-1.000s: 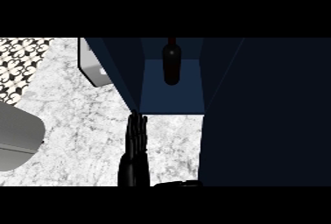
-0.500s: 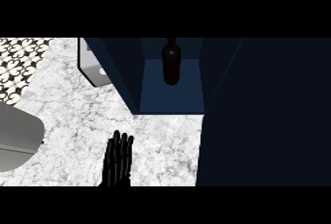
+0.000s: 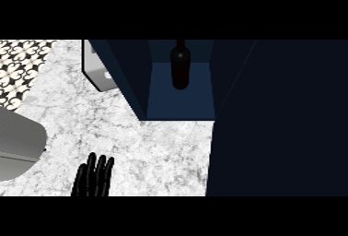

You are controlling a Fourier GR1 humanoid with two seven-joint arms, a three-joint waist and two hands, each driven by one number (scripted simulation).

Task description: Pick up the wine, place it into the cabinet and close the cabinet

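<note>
Nearest the lower edge: one black hand (image 3: 93,177), taken to be the left by its place at the view's left, fingers straight and raised, nothing held; it is seen moving left and back over the marble counter (image 3: 122,133). The right hand is not seen in the view.

Left edge: a grey curved object (image 3: 17,147), cut off by the frame; what it is cannot be told.

Further back: the dark blue cabinet (image 3: 180,99) is seen open, blue floor exposed. The wine (image 3: 179,64) is seen inside it, towards the back, upright as far as can be judged through the gloom. A large dark panel (image 3: 279,120) at the right is probably the open door; the view is poor there.

Judged remaining: closing only.

Risks noted:
- door swung hard, bottle rocked or toppled inside
- no hand is seen by the panel; a long reach is needed, and the edge could be missed in the dark
- door left ajar if pushed off-centre
</note>
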